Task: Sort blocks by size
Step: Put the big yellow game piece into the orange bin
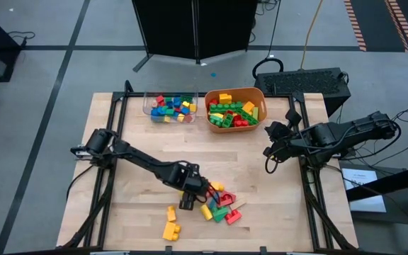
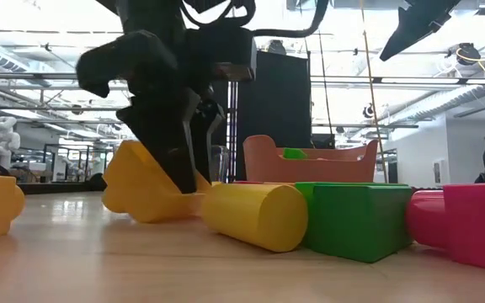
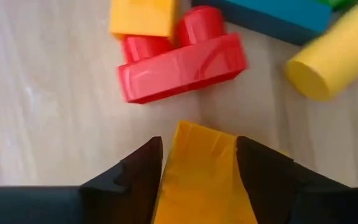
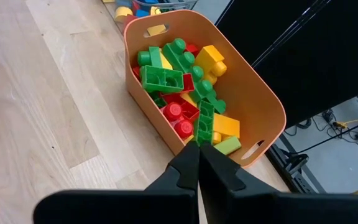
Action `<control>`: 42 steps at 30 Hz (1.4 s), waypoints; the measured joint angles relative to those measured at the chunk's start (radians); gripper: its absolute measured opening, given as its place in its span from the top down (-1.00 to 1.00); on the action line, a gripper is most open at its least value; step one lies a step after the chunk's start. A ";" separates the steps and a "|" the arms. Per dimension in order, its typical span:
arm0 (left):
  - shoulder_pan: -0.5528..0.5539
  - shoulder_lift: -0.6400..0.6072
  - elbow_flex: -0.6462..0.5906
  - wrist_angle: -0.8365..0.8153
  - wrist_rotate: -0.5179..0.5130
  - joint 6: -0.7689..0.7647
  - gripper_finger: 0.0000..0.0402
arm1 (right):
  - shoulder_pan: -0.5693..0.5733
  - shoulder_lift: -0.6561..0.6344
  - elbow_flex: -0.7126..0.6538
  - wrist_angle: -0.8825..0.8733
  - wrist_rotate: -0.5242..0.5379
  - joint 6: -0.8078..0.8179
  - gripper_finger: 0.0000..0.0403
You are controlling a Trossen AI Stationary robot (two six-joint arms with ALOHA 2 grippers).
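Blocks [image 1: 217, 205] lie scattered in a small pile near the front of the wooden table [image 1: 119, 234], in red, yellow, green and blue, with two yellow ones a little apart on the left of the pile. More blocks fill the orange tub [image 1: 258, 95] and the clear tray [image 1: 148, 104], which stand side by side at the table's far edge.

The left gripper [image 1: 187, 201] is down at the pile's left edge. Its two dark fingers [image 3: 138, 180] stand on either side of a yellow block [image 3: 201, 171], close against its flanks, part-way closed around it. In the low view the yellow block sits tilted on the table under the gripper, beside a yellow cylinder [image 2: 255, 215] and a green block [image 2: 356, 217]. Just beyond the fingertips lie a red block [image 3: 179, 62] with two studs and another yellow block touching it.

The right gripper [image 4: 197, 152] hangs above the table's right side, near the tub, with its fingers pressed together and nothing between them.
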 joint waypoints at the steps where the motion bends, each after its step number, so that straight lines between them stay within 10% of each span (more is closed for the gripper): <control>1: 0.009 -0.001 0.001 -0.003 0.000 0.000 0.01 | 0.000 0.000 0.000 0.000 0.000 0.000 0.98; 26: 0.324 -0.002 0.393 -0.124 -0.197 0.286 0.15 | 0.000 0.000 0.000 0.001 0.002 0.000 0.98; 42: 0.391 0.093 0.427 -0.162 0.159 0.155 -0.19 | 0.000 0.000 0.000 0.001 0.002 0.023 0.98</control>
